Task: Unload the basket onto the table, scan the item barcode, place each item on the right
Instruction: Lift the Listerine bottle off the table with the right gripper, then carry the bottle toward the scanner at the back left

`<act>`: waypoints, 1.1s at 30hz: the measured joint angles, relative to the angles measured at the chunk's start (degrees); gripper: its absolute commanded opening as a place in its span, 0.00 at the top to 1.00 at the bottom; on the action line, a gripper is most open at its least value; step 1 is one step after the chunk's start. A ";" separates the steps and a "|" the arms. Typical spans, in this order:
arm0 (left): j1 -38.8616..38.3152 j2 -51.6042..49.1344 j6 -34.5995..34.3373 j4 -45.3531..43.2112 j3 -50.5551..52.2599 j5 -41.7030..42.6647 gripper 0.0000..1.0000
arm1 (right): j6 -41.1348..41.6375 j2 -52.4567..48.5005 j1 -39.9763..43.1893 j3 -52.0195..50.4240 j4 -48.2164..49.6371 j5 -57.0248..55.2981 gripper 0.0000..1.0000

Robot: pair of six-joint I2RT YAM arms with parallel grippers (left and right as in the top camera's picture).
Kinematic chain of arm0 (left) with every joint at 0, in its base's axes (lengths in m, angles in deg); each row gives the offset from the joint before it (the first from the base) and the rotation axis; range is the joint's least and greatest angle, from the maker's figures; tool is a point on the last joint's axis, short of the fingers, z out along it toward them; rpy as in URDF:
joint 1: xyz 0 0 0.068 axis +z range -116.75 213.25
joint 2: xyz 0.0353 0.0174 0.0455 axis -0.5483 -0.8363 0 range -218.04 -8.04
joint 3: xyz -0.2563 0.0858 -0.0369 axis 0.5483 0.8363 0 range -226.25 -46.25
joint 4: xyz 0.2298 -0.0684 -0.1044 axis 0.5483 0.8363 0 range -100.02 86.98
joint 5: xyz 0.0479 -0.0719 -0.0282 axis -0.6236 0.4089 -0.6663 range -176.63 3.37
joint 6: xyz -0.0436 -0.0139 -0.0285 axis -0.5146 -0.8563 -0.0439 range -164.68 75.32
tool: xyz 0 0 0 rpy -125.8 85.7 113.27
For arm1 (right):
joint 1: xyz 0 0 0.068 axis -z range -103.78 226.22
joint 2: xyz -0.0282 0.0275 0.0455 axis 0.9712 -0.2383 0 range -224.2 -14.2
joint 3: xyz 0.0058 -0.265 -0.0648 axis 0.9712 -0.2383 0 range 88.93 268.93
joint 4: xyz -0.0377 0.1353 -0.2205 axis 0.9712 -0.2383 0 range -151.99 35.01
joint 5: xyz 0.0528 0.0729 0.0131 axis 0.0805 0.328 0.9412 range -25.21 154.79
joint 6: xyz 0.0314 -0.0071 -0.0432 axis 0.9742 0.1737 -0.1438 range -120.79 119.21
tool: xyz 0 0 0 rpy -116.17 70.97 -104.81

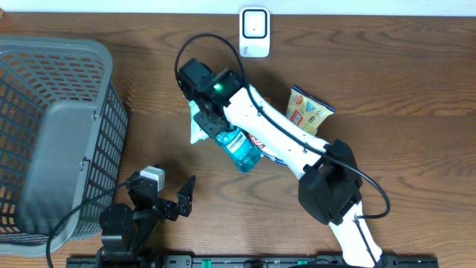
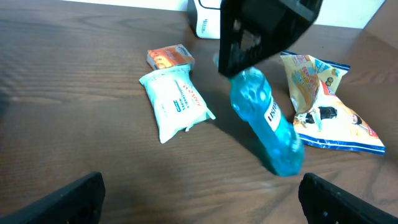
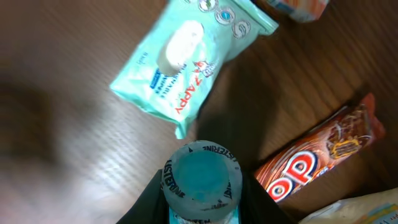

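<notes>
Bottle [image 1: 242, 147] is in your right gripper [image 1: 221, 132]: jaws clamped on the cap end, body slanting down away from them. Wipes [image 3: 186, 62] lie on the table just past the jaws on one side, bar [image 3: 323, 158] on the other. Scanner [image 1: 254, 31] stands well beyond the jaws. Your left gripper [image 1: 165, 190]: jaws spread wide, nothing between them.

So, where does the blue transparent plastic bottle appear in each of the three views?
Overhead: the blue transparent plastic bottle is near the picture's centre.
Left wrist: it is right of centre, slanting.
Right wrist: it is at the bottom centre, seen end-on.
Shared landmark: the pale green soft wipes pack, close to the bottle in every view.
</notes>
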 measured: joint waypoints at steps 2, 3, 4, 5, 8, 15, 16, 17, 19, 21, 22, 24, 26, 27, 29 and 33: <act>0.00 0.00 0.00 0.00 0.00 -0.02 0.01 | 0.00 0.48 0.39 0.17 -0.63 1.20 0.89; 0.00 0.00 0.00 0.00 0.00 0.00 0.01 | 0.00 0.61 0.66 0.17 -1.03 1.73 0.89; 0.00 0.00 0.00 -0.02 0.00 -0.02 0.01 | 0.00 0.68 0.94 0.17 -1.44 2.23 0.89; 0.00 0.00 0.00 0.00 0.00 0.00 0.00 | 0.00 0.74 1.33 0.17 -1.99 2.56 0.89; 0.00 0.00 0.00 0.00 0.00 0.00 0.01 | 0.00 1.16 2.12 0.17 -3.76 3.32 0.89; 0.00 0.00 0.00 -0.02 0.00 -0.02 0.00 | 0.00 6.32 3.61 0.17 -3.15 5.20 0.83; 0.00 0.00 0.00 -0.02 0.00 -0.02 0.01 | 0.00 7.32 3.63 0.17 -2.51 5.33 0.81; 0.00 0.00 0.00 0.00 0.00 -0.02 0.01 | 0.00 8.15 3.65 0.17 -1.81 5.64 0.80; 0.00 0.00 0.00 0.00 0.00 -0.02 0.01 | 0.00 9.62 3.63 0.17 -0.39 5.86 0.77; 0.00 0.00 0.00 0.00 0.00 0.00 0.01 | -0.02 10.88 3.63 0.37 0.79 6.05 0.77; 0.00 0.00 0.00 0.00 0.00 -0.02 0.01 | -0.02 11.23 3.63 0.44 1.14 6.10 0.77; 0.00 0.00 0.00 0.00 0.00 0.00 0.01 | -0.04 11.47 3.63 0.50 1.42 6.10 0.77; 0.00 0.00 0.00 0.00 0.00 0.00 0.00 | -0.02 11.30 3.63 0.50 1.31 6.10 0.75; 0.00 0.00 0.00 0.00 0.00 -0.02 0.00 | -0.02 11.23 3.63 0.50 1.29 6.10 0.72; 0.00 0.00 0.00 -0.02 0.00 0.00 0.01 | -0.15 11.21 3.63 0.50 1.25 6.10 0.63; 0.00 0.00 0.00 0.00 0.00 -0.02 0.00 | -0.22 11.21 3.63 0.33 1.66 6.12 0.40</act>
